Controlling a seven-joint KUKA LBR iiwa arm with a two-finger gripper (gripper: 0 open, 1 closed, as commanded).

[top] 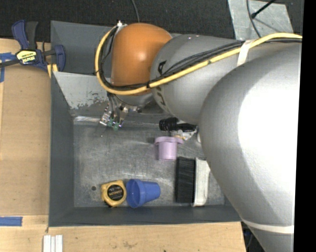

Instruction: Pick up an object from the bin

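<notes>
Lilac cup [166, 148] lay mid-bin, at 4 o'clock from the fingers [111, 122], well apart. Fingers hung over bare floor toward the bin's [60, 160] 11 o'clock; spread or closed, could not tell. Yellow tape measure [113, 193] lay at 6 o'clock.

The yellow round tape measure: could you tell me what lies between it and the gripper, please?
Nothing; in the camera view, only bare grey bin floor stretches from the gripper down to the yellow round tape measure.
</notes>
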